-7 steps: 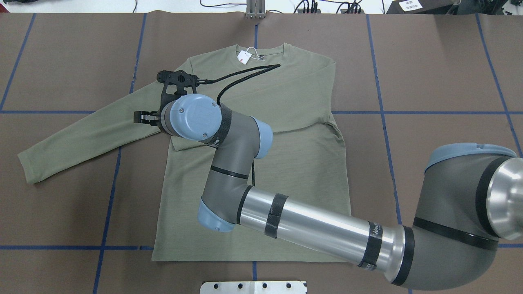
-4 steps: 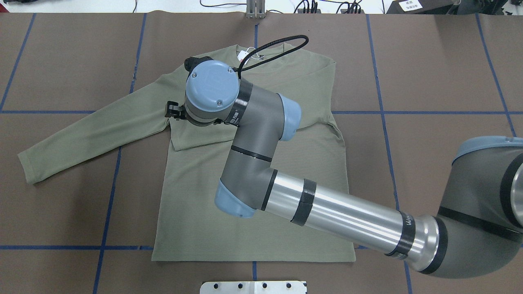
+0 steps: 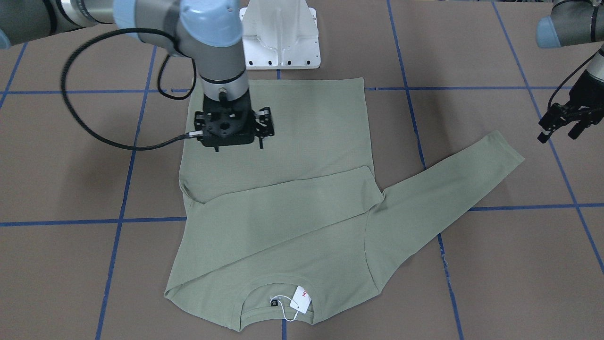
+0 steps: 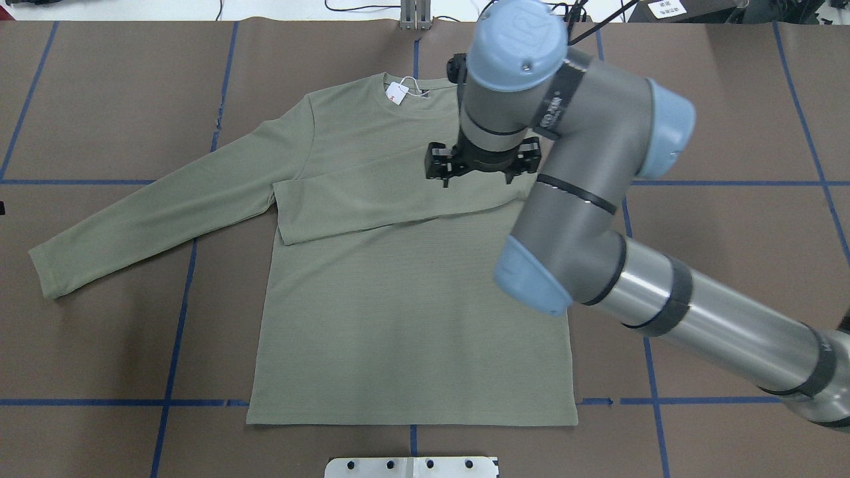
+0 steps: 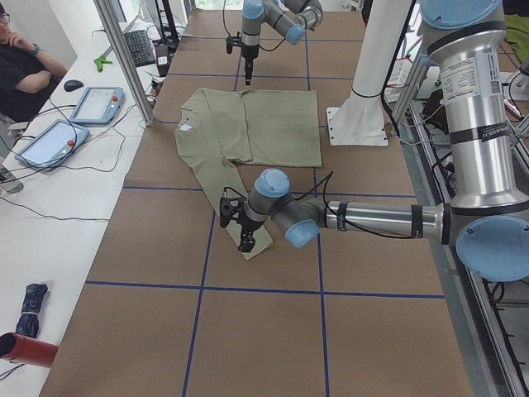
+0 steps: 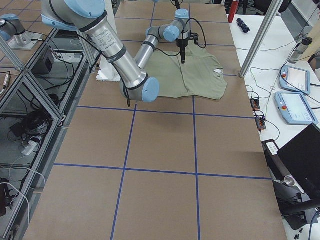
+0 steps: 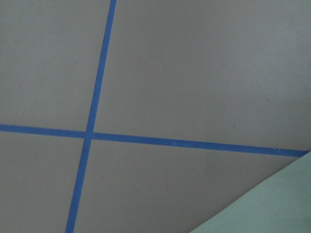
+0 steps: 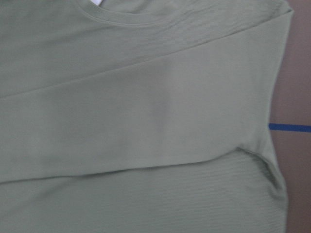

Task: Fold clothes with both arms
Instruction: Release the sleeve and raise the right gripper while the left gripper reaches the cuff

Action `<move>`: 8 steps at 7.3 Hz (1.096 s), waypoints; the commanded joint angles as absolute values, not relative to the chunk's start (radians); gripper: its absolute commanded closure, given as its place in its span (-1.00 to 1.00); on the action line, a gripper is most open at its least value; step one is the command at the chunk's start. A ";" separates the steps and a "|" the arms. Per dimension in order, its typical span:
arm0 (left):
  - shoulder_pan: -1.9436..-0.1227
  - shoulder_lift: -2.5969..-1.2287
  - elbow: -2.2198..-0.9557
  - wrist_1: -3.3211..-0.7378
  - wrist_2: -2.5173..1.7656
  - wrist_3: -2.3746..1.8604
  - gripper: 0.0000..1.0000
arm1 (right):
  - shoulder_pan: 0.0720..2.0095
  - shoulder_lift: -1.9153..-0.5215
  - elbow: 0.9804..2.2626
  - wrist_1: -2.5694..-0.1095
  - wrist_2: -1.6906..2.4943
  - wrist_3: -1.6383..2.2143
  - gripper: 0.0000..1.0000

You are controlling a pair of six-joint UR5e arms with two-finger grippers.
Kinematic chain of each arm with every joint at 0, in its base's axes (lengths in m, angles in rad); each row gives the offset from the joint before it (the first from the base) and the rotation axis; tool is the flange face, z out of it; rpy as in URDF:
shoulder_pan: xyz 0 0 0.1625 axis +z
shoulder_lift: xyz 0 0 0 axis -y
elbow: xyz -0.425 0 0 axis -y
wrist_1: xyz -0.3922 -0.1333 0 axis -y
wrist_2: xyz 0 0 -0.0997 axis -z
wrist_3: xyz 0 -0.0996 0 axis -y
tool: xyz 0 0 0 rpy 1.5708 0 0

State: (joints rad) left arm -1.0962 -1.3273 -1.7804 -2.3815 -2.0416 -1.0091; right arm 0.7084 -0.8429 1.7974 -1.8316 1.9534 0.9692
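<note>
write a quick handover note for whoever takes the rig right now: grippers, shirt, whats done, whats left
Right gripper: looks open, empty, above the shirt.
Left gripper: open, empty, above the table by the left sleeve cuff.
Shirt: flat, collar away from the robot.
Done: right sleeve folded across the chest.
Left: left sleeve lies stretched out; fold it in, then the body.

Right gripper: I watched it cross from the spread sleeve's armpit to the shirt's opposite chest side.
</note>
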 commanded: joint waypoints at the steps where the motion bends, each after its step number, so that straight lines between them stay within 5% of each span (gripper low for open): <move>1: -0.932 -1.302 -1.824 -2.388 -1.925 -1.281 -1.00 | 0.845 -1.070 1.978 -1.865 2.077 0.765 -1.00; 8: -0.801 -1.307 -1.714 -2.404 -1.786 -1.370 -1.00 | 0.891 -1.166 2.003 -1.861 2.114 0.667 -1.00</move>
